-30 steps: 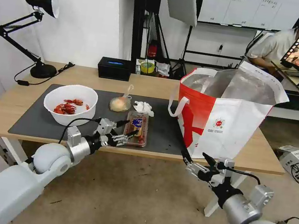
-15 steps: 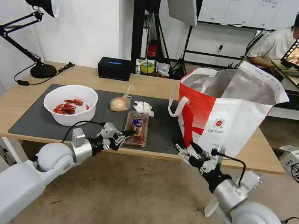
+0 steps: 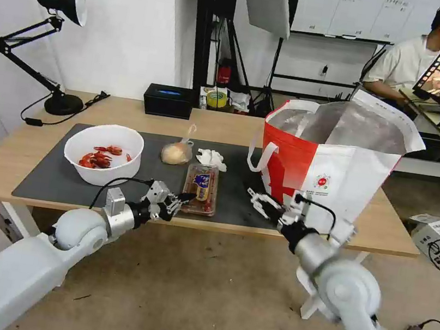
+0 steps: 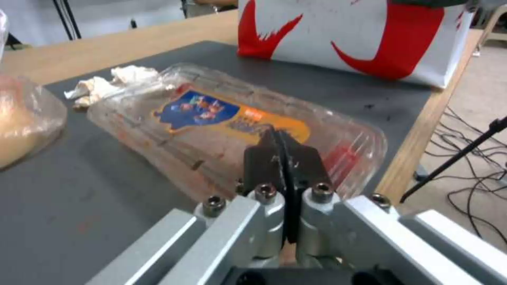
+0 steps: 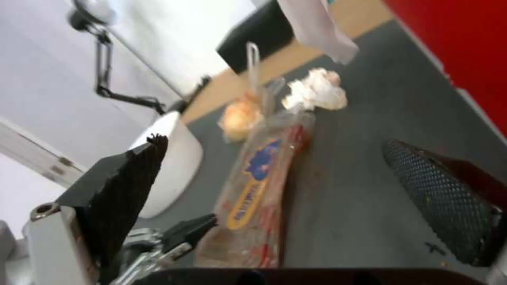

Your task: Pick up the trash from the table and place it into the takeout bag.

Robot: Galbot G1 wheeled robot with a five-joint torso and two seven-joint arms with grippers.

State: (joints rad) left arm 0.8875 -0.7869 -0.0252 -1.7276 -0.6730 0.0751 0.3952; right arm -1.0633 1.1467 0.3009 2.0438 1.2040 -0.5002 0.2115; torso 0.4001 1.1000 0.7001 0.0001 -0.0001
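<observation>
**A:** Why is the left gripper [image 3: 182, 198] at the near end of the clear hinged plastic tray with red bits [image 3: 201, 188]?

**B:** That end lies closest to the table's front edge, so it is the easiest reach. From the left wrist view the black fingers [image 4: 280, 158] are pressed flat together, clenched on nothing, with their tips resting at the tray's [image 4: 232, 130] near edge. My guess is a nudge or a line-up, not a grasp.

**A:** And the right gripper [image 3: 258, 200]?

**B:** It hovers over the dark grey mat [image 3: 42, 177] just right of the tray, between it and the large boxy red-and-white takeout bag [image 3: 335, 171]. Its mesh-faced fingers [image 5: 438, 198] stand wide apart, holding nothing, probably ready to take the tray from the other side.

**A:** Where is the rest of the trash?

**B:** All on the light wood table [image 3: 128, 113]. Behind the tray lie the crumpled white tissue [image 3: 211, 158] and the small knotted clear bag with a yellowish lump [image 3: 177, 152]; well left of the tray sits the white round bowl with red crayfish shells [image 3: 104, 153].

**A:** And the bag?

**B:** Upright to the tray's right, mouth gaping, so things can drop straight in.
</observation>
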